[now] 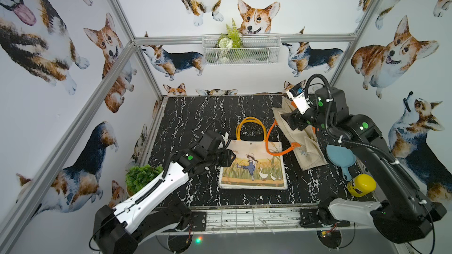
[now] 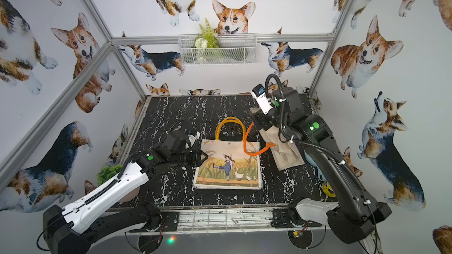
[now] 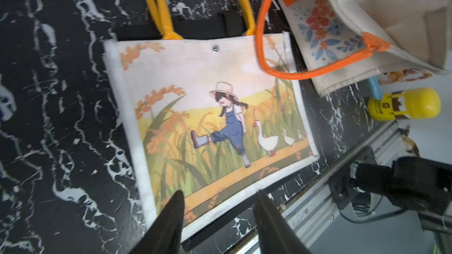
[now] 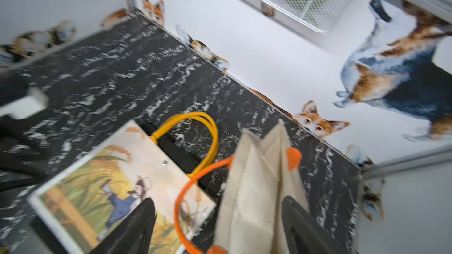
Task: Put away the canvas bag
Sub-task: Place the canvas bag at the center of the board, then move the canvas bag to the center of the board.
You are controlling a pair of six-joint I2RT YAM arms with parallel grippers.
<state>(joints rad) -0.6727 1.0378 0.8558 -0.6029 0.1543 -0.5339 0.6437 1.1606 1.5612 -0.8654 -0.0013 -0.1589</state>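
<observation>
1. Left gripper (image 3: 220, 193): jaws standing moderately apart, gripping nothing, hovering over the bottom hem of the printed canvas bag (image 1: 254, 164).
2. Printed canvas bag: lying flat mid-table, yellow handles (image 1: 250, 128) pointing toward the back wall.
3. Right gripper (image 4: 217, 200): jaws gaping wide, held well above the orange-handled bag (image 1: 308, 152) without pinching it. That bag is slumping at the right, its orange handle (image 1: 271, 142) trailing across the printed bag's corner.
4. Handling: pinching hem or handles looks soundest, probably after getting the orange loop clear.
5. Edges: blue pan (image 1: 341, 158) and yellow bottle (image 1: 362, 185) crowding the right front; potted plant (image 1: 140, 177) sitting front left; bare table (image 1: 186, 123) lying open leftward and rearward; wire basket (image 1: 241, 50) hanging on the back wall.
</observation>
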